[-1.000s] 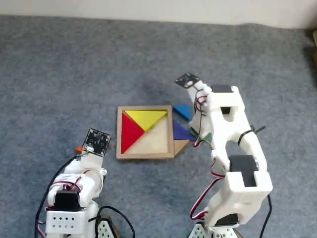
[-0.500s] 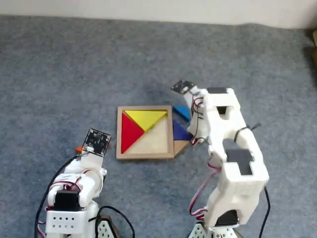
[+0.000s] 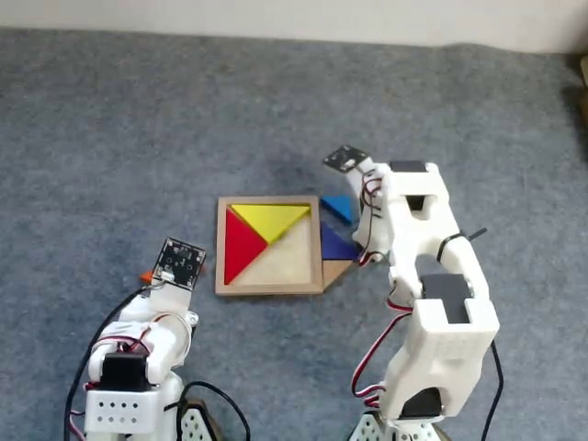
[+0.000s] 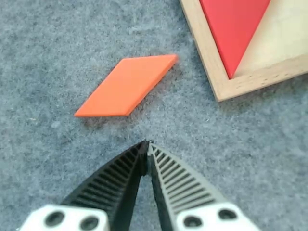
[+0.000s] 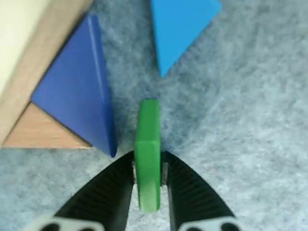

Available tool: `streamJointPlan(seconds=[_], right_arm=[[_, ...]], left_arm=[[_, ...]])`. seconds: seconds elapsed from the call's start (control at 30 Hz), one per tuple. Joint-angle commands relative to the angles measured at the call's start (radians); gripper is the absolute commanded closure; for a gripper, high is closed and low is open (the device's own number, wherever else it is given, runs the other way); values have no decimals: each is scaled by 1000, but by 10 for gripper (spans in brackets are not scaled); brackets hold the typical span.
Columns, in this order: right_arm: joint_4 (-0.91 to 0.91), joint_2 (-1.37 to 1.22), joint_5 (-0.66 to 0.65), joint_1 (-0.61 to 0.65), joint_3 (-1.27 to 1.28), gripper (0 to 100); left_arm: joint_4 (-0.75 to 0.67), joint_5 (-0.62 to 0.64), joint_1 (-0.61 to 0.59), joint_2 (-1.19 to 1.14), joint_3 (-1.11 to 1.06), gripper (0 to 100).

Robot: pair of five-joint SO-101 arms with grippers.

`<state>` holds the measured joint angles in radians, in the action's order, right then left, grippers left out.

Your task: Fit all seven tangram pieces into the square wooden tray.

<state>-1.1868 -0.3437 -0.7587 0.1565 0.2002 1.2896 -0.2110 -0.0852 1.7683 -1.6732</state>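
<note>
the right gripper [image 5: 148, 157] pinches a green piece [image 5: 147, 122] on edge above the carpet, beside the dark blue triangle [image 5: 72, 91] leaning on the wooden tray [image 3: 223, 250]. the left gripper [image 4: 146, 145] is closed on nothing, near the orange parallelogram [image 4: 126, 85].

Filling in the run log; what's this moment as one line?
tray: red triangle, yellow triangle seated | right gripper: shut on green piece | left gripper: shut, by orange parallelogram

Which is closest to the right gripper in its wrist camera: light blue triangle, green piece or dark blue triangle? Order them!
1. green piece: clamped in the right gripper itself.
2. dark blue triangle: just to one side, its corner close by.
3. light blue triangle: farthest, out ahead past the green piece.
</note>
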Motion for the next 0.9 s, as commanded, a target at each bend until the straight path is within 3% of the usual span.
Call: streamJointPlan(seconds=[0.0,0.2,0.47,0.63,0.87], right_arm=[[-8,88,-11,28,13,973],[-10,295,-11,33,53,993],[-8,453,6,134,148,993],[-7,496,97,222,168,993],[2,493,330,389,165,993]], left_arm=[[3,8,15,48,-24,975],[3,8,15,48,-24,975],[3,8,15,48,-24,975],[3,8,15,48,-24,975],[3,8,15,48,-24,975]])
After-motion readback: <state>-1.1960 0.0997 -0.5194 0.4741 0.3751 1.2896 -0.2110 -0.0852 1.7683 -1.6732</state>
